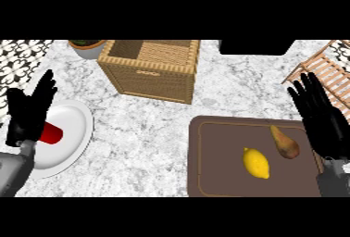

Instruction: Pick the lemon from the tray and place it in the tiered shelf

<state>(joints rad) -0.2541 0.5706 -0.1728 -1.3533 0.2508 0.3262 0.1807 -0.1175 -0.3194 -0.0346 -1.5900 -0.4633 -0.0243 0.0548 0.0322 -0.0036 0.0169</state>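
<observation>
Lemon (256, 163) is on the brown tray (212, 157), roughly mid-tray, lying free w/ nothing touching it. I'll use the tray as ref and sweep left to right.

Far left of tray: my left hand (28, 113), fingers straight and up, open, gripping nothing. It hangs over the white plate (71, 139), and the red thing (51, 134) on that plate is partly covered by the hand, so I can't tell what it is. Plate's left part is hidden by hand and forearm.

Up-left of tray: grey pot w/ greenery (89, 47), cut off by the top edge. Up-left of tray, apart from it: open-top wicker basket (150, 69).

On tray, just right of the lemon: a brownish tapered item (284, 142), a pear.

Over the tray's right edge: my right hand (321, 120), fingers extended and slightly spread, open, empty, not touching the lemon; it covers that edge of the tray.

Up-right of tray: wooden slatted shelf (325, 69), only a corner in view, rest cut off. Dark block (256, 47) at top, unclear.
</observation>
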